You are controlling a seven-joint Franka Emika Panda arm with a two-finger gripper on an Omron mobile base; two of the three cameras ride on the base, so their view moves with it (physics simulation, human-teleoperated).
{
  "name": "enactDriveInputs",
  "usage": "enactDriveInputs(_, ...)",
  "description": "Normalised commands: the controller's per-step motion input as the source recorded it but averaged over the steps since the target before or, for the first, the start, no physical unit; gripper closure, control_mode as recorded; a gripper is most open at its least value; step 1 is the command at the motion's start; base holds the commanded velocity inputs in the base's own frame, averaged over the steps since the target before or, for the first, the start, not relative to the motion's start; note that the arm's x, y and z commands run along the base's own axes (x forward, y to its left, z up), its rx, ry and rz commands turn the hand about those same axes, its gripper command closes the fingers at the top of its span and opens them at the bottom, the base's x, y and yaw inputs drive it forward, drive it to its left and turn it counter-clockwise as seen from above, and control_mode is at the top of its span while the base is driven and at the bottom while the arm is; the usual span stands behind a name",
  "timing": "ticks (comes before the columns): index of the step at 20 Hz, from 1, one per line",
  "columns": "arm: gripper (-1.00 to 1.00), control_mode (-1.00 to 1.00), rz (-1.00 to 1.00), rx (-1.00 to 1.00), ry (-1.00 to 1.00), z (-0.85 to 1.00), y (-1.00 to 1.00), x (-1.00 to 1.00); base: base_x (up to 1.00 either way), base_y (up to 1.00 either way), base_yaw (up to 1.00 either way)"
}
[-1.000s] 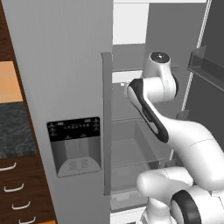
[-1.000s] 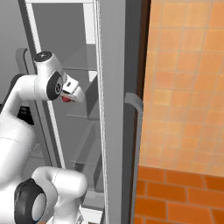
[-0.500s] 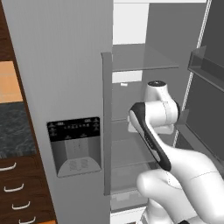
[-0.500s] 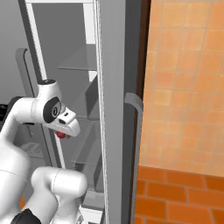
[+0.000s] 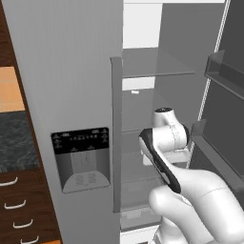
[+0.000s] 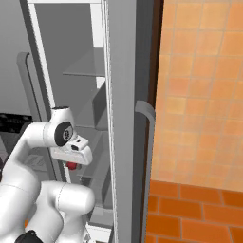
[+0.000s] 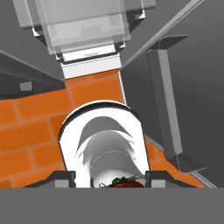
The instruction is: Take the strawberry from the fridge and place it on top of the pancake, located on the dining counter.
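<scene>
The strawberry (image 7: 124,183), a small glossy red fruit with green leaves at its top, sat at six o'clock in the hand view, wedged between the two dark fingertips of the pincer (image 7: 110,180), which was clenched on it. In the right base view the strawberry (image 6: 71,165) showed as a red spot under the white hand, at about eight o'clock of the picture, in front of the open fridge (image 6: 121,85). The fridge (image 5: 71,71) was a tall, smooth grey unit; its shut left door carried a long vertical handle (image 5: 116,133) and a black dispenser panel (image 5: 81,157) at eight o'clock in the left base view. Inside, a clear glass shelf (image 5: 155,64) lay at one o'clock, and the open right door held a grey bin (image 5: 224,71) at two o'clock. Compared with half a second earlier, the hand had dropped lower in both base views, and the fruit with it. The hand view looked down on an orange brick-patterned floor (image 7: 30,131) at nine o'clock and the translucent drawers (image 7: 83,26) at the fridge bottom at twelve.
</scene>
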Motion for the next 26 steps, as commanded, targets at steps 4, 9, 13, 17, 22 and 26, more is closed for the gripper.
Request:
enactDriveInputs(4, 1.00, -1.00, 0.00, 0.00, 0.01, -0.01, 0.00, 0.00, 0.00, 0.00, 0.00)
enactDriveInputs(9, 1.00, -1.00, -0.04, 0.00, -0.04, -0.09, 0.27, -0.07, 0.00, 0.00, 0.00)
enactDriveInputs(13, 1.00, 1.00, 0.00, 0.00, 0.00, 0.00, 0.00, 0.00, -0.69, 0.78, -0.39)
enactDriveInputs(17, 1.00, 1.00, 0.00, 0.00, 0.00, 0.00, 0.00, 0.00, -0.78, 0.62, -0.62)
enactDriveInputs(22, 1.00, 1.00, 0.00, 0.00, 0.00, 0.00, 0.00, 0.00, -0.71, 0.09, -0.81)
enactDriveInputs(26, 1.00, 1.00, 0.00, 0.00, 0.00, 0.00, 0.00, 0.00, -0.57, 0.01, -0.83)
